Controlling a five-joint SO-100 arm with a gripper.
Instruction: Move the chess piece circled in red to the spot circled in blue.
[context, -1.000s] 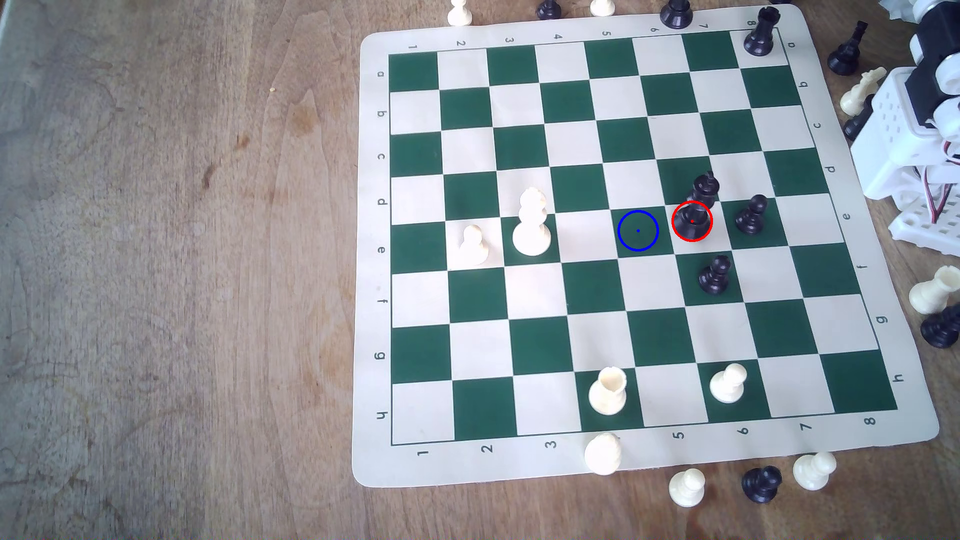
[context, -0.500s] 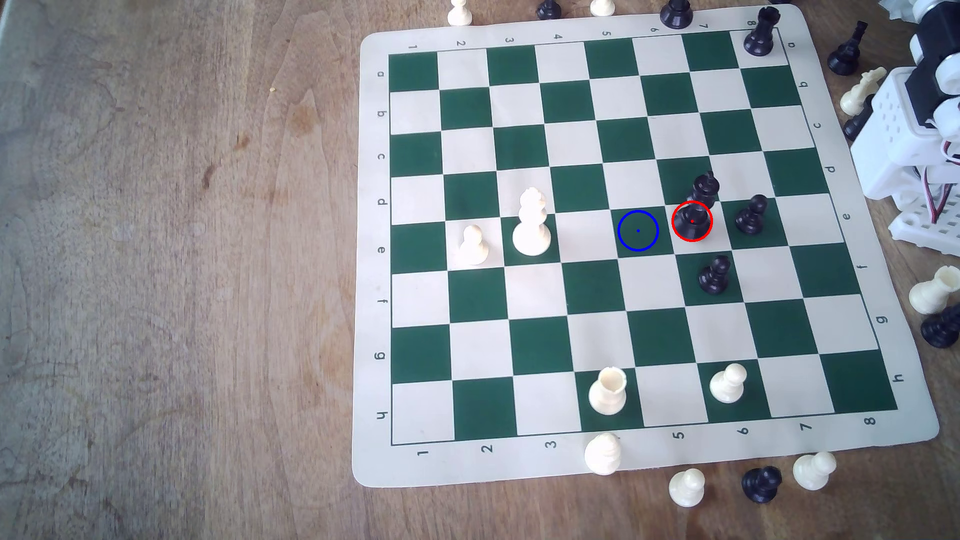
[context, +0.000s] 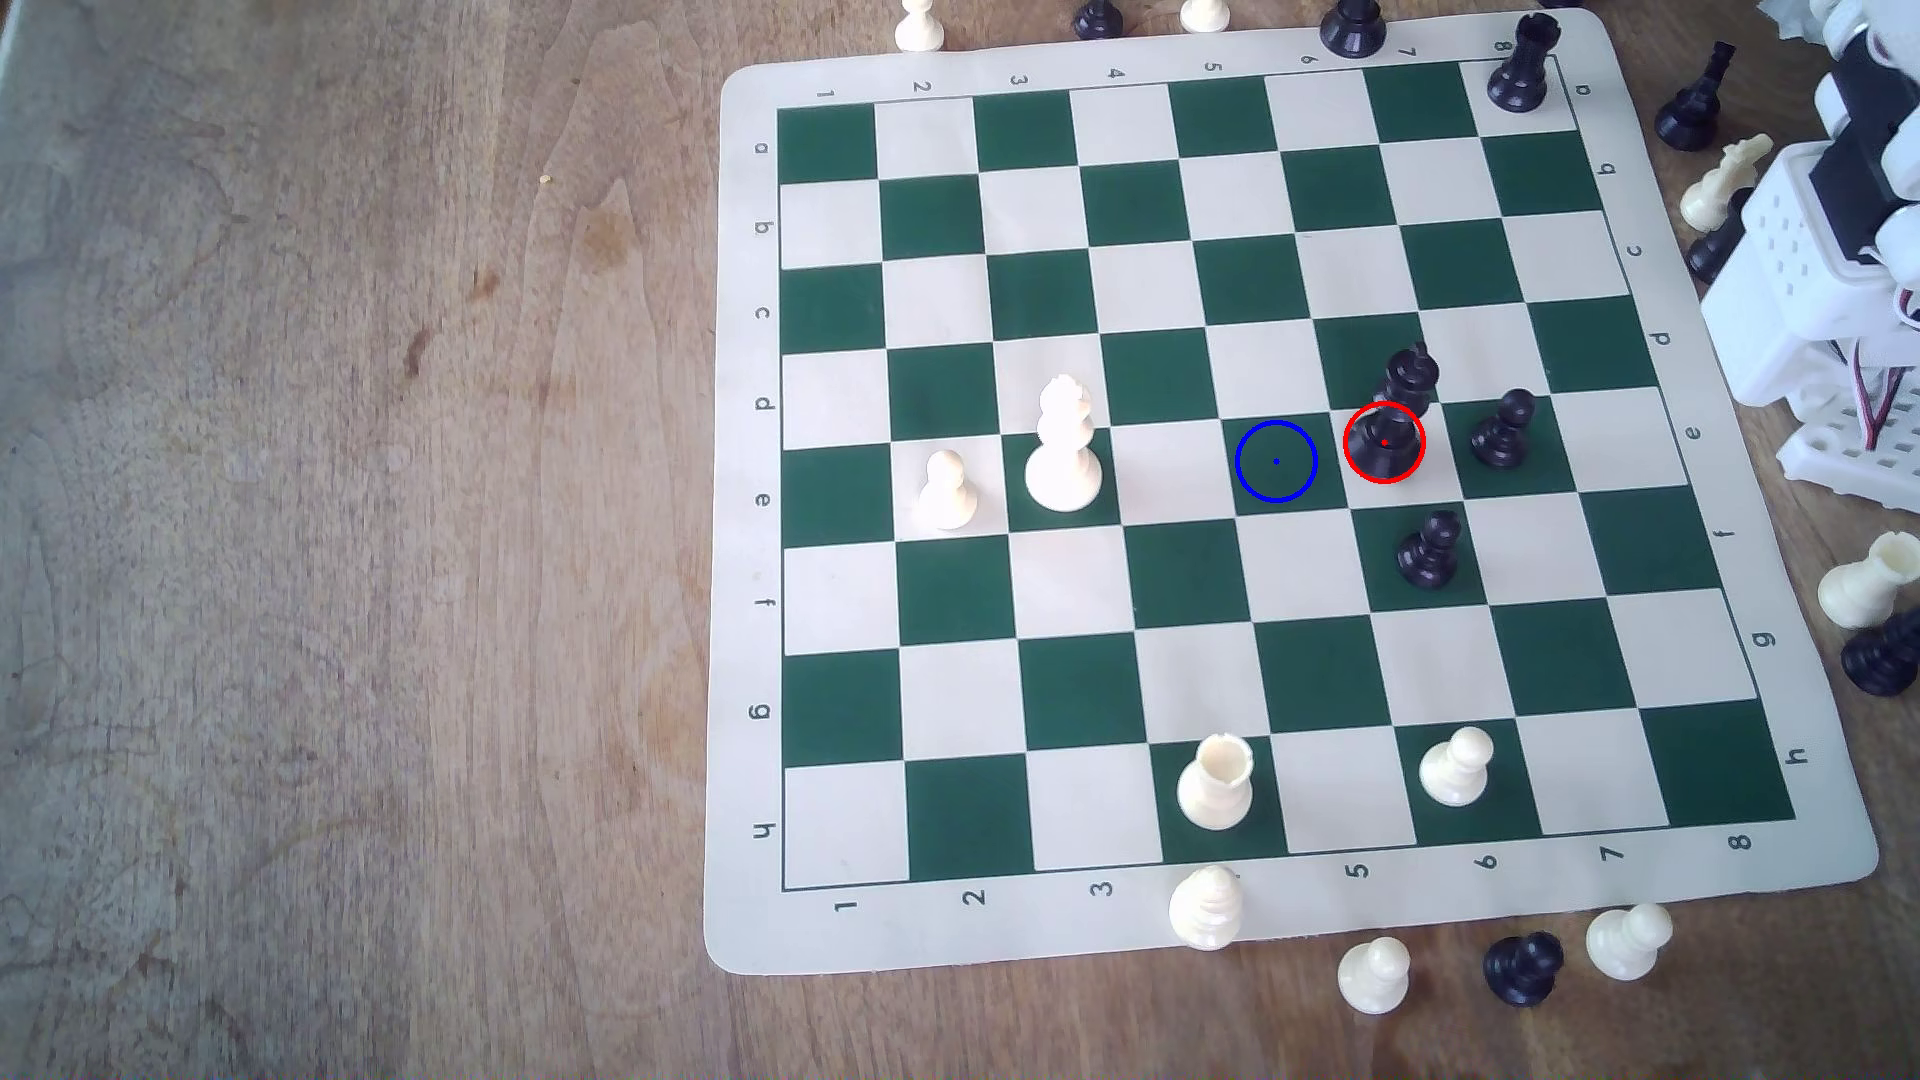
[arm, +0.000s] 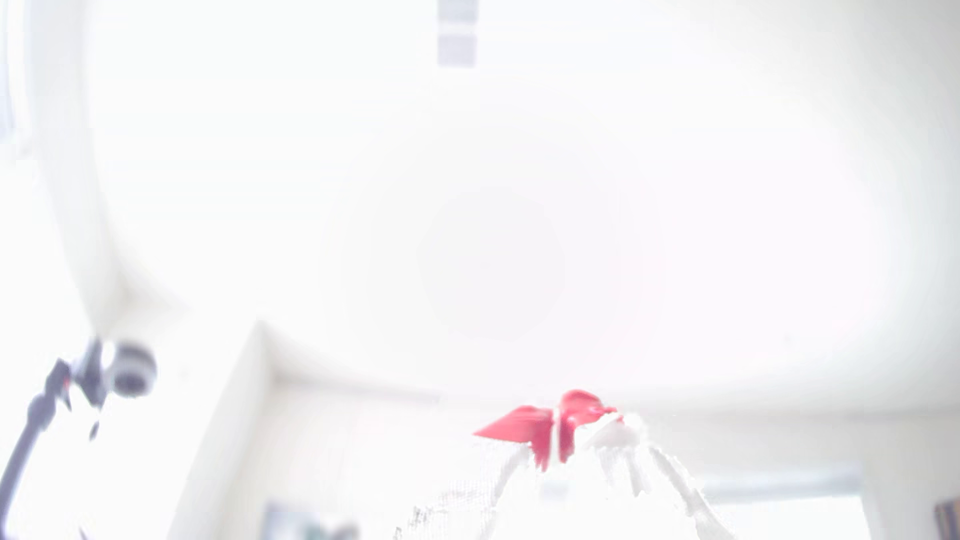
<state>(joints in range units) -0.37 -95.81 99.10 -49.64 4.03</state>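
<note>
Arm (context: 1860, 197) shifted slightly at board's (context: 748, 519) row-b/c edge; pieces unchanged. Approach step, no contact. King (context: 1397, 415) on cream sq., touching target sq. (context: 1276, 461). Claw (arm: 561, 431) state: closed, empty. Next: reach over king, grip.

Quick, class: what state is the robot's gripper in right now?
Gripper: closed, empty; the wrist view is washed out, tips blurred, nothing seen held.

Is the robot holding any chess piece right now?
No. The gripper points up at the room, and the black king stands untouched on its red-ringed square.
</note>
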